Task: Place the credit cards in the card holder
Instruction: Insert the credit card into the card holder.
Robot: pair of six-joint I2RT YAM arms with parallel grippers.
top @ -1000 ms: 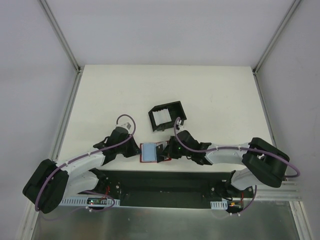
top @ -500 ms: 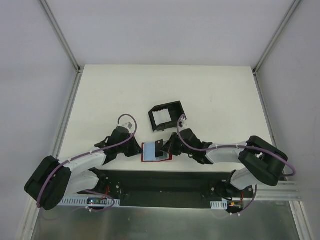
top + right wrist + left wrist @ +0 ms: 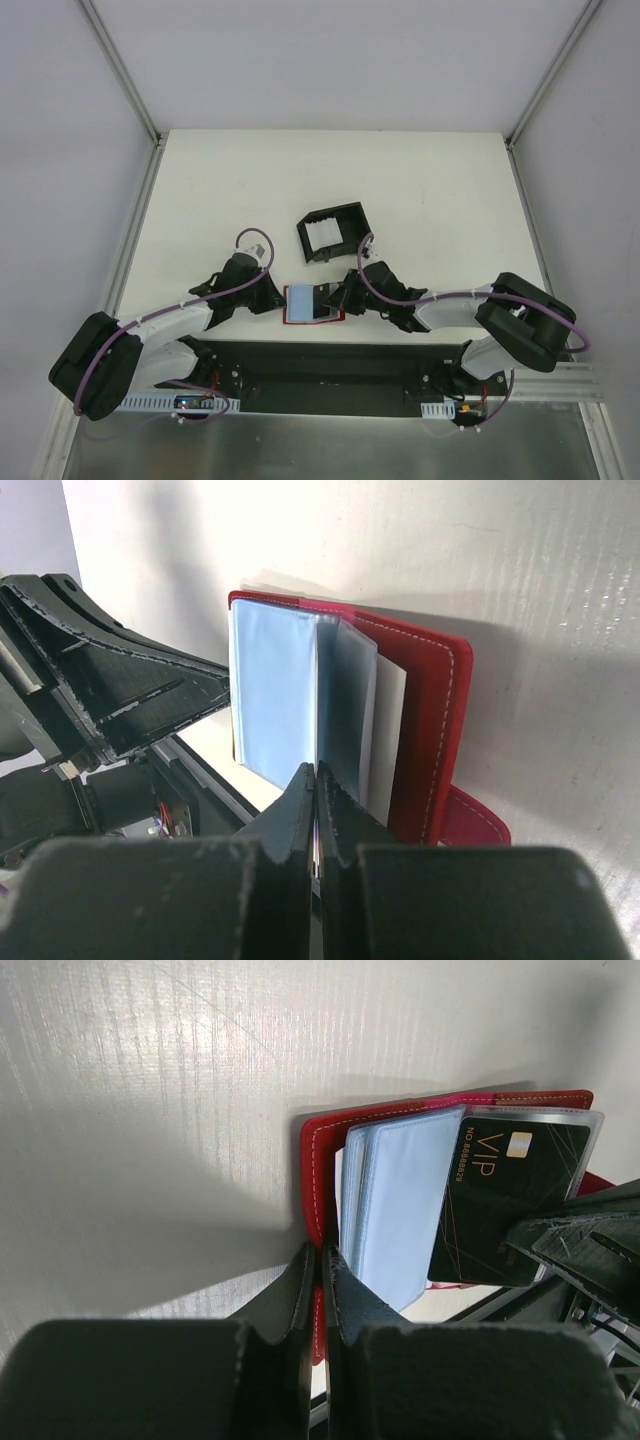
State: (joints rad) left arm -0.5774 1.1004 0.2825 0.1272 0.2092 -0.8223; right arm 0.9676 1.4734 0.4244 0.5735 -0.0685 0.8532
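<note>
- Now the wallet (image 3: 312, 304) lies open on the counter (image 3: 420, 190), close to its near edge, squarely between the two arms.
- At the wallet's left side, the left hand (image 3: 320, 1260) has its fingers squeezed together on the red cover and grips that edge.
- Pale blue sleeves (image 3: 400, 1205) fan up out of the wallet like pages.
- On the opposite side, the right hand (image 3: 316, 780) is pinched tight on the edge of a black VIP card (image 3: 505, 1200).
- That card lies against the sleeves, inside the red cover.
- The snap tab (image 3: 470, 820) pokes out of the wallet's edge, flat on the counter, just beside the right hand's fingers.
- Farther back and apart from the wallet stands the black box (image 3: 335, 232), with white cards (image 3: 322, 234) showing inside it.
</note>
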